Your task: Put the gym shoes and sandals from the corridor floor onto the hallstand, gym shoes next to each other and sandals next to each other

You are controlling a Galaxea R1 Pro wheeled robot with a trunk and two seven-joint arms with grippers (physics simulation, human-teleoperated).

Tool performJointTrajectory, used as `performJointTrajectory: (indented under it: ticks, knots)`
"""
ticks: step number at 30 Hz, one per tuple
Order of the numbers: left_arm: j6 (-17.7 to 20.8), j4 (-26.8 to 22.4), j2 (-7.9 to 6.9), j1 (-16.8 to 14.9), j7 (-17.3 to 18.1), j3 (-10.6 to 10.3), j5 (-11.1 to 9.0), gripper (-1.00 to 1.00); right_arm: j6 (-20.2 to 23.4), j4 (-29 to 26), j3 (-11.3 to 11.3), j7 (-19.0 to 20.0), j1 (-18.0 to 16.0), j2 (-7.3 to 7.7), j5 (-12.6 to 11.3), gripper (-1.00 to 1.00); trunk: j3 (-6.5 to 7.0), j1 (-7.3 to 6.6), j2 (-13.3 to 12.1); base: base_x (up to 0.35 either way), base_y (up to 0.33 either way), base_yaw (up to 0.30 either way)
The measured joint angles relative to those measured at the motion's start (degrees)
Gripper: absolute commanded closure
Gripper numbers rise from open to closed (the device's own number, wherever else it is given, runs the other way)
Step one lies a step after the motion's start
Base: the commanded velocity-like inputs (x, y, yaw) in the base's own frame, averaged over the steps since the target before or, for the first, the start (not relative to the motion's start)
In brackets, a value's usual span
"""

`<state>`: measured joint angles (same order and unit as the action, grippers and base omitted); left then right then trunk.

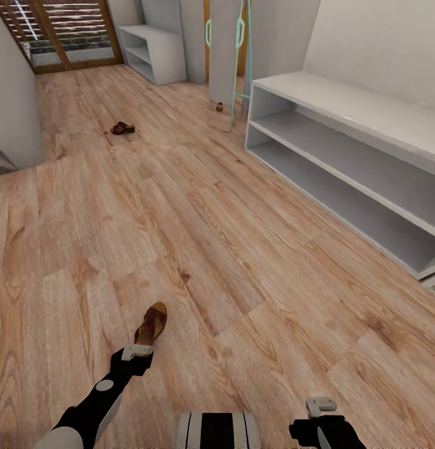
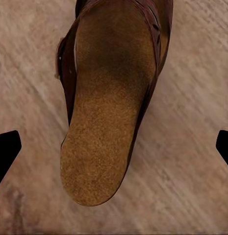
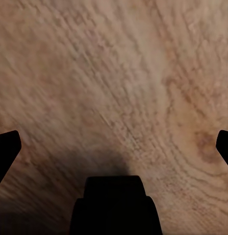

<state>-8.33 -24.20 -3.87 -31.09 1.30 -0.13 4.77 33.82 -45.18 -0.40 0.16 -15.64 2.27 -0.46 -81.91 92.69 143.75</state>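
Head camera looks down the corridor floor (image 1: 198, 212); left wrist camera closely shares its nearest sandal (image 2: 106, 107).

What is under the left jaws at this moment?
A brown sandal lies on the wood floor under the open left gripper, insole up. The floor directly beneath the sandal is covered.

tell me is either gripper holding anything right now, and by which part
Nothing is held. The left gripper is open above the heel end of a sandal lying on the floor, its fingers spread wide of it. The right gripper is open over bare floor.
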Motion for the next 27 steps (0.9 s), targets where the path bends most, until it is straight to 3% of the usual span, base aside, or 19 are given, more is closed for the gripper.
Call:
performJointTrajectory:
  ticks: [7,17,27]
  knots:
    - [0.0,0.0,-0.02,0.0,0.0,0.0,0.0,-1.00,0.0,0.0,0.0,0.0,0.0,0.02,0.0,-1.00,-2.22,0.18,0.1,0.000,0.000,0.000]
    - [0.0,-0.1,-0.05,0.0,0.0,0.0,-0.1,-1.00,0.0,0.0,0.0,0.0,0.0,0.02,0.0,-1.00,-2.66,0.18,0.1,0.000,0.000,0.013]
    - [0.0,-0.1,-0.08,0.0,0.0,0.0,-0.1,-1.00,0.0,0.0,0.0,0.0,0.0,0.02,0.0,-1.00,-5.28,0.41,0.2,0.000,0.000,0.112]
